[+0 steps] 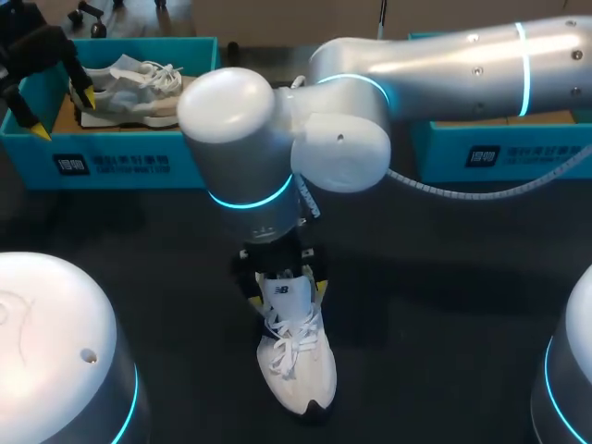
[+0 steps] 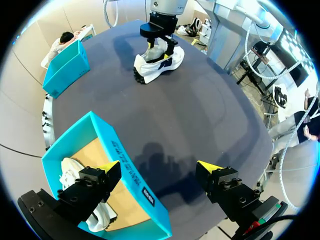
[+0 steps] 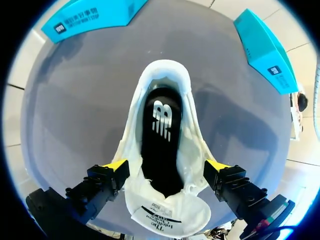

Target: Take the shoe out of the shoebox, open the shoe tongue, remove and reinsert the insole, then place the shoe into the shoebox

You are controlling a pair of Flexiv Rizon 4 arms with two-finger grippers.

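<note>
Item: one white shoe (image 1: pixel 296 356), standing sole-down on the dark grey table (image 1: pixel 444 277). Its long axis ran from the far side of the table toward the robot, with the toe toward the robot and the heel away. The white laces (image 1: pixel 291 338) lay loose over the forefoot. The tongue (image 3: pixel 167 220) was folded forward toward the toe, showing its inner label. A black insole (image 3: pixel 160 145) with a white mark lay flat inside the open shoe. The right gripper (image 3: pixel 166 166) hung directly above the shoe's throat. Its fingers were spread wide, one at each side of the upper and just beside it, with nothing clamped between them. A turquoise shoebox (image 1: pixel 120 166) stood well beyond the shoe's heel and off to its left, and held a second shoe (image 1: pixel 129 88), pale grey and white. The left gripper (image 2: pixel 159 169) was well apart from the shoe on that same side. Its fingers were wide apart and gripped nothing, one over the shoebox and the other out over the tabletop on the shoe's side of the box wall. The other shoebox (image 1: pixel 499 153), also turquoise, stood beyond the heel and off to the shoe's right, partly hidden behind the right arm. The table surface was matt and uniform in colour, with the arms' shadows falling around the shoe.
</note>
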